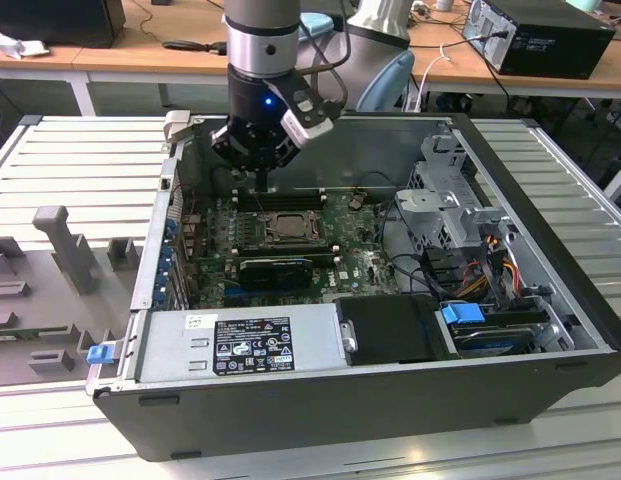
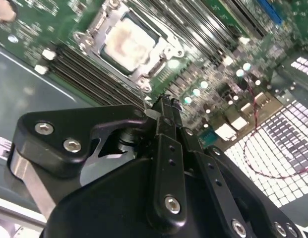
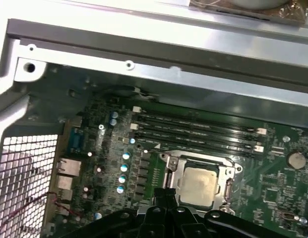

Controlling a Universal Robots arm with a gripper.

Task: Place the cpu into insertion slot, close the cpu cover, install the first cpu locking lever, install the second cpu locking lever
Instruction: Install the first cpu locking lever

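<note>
The cpu (image 1: 287,228) lies flat in the insertion slot (image 2: 111,62) on the green board, its silver-grey top showing in both wrist views (image 2: 126,42) (image 3: 198,186). The cpu cover (image 2: 158,54) (image 3: 169,168) is down around the chip as a metal frame. I cannot tell whether the thin levers along the frame are latched. My gripper (image 1: 262,182) hangs a little above the board, behind the slot and over the memory slots. Its black fingers (image 2: 163,106) (image 3: 166,196) are pressed together, shut, with nothing between them.
The open computer case (image 1: 550,200) walls in the board. Long black memory slots (image 1: 280,198) run beside the slot. A power supply (image 1: 240,345) sits in front, and a drive cage (image 1: 445,200) with cables is at the exterior view's right. Grey fixtures (image 1: 60,240) stand outside.
</note>
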